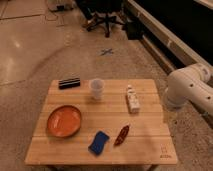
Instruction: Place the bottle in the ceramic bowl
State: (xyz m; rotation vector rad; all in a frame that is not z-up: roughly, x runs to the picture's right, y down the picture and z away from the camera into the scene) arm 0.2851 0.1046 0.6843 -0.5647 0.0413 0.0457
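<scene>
**As the tabletop stands: bottle lying outside the bowl**

1. Floor [30, 45]: pale speckled stone, polished, running to the far side of the scene.
2. Wooden table [145, 152]: slatted light wood, square to the viewer, carrying items 5 to 10.
3. Robot arm [192, 87]: white, rounded joint housing, at the right edge beside the table's far right corner. Only this section shows. The gripper is out of the picture, so I cannot tell whether it is wide, narrow or holding anything.
4. Office chair [105, 20]: black, on a star base, far off behind the table.
5. Ceramic bowl [64, 121]: orange, round, shallow, on the left half of the table towards the near side.
6. Bottle [132, 98]: white, lying on its side on the right half, cap end pointing far. It is well apart from the ceramic bowl, with item 8 between the two on the far side.
7. Black block [69, 82]: oblong, at the far left corner.
8. Plastic cup [97, 88]: clear, upright, far centre, near the bottle's left.
9. Blue pad [99, 142]: lying flat, near centre, right of the bowl.
10. Reddish-brown item [121, 135]: slim, pointed, just right of the blue pad; its kind cannot be told.
11. Blue cross mark [106, 51]: on the floor beyond the table.
</scene>
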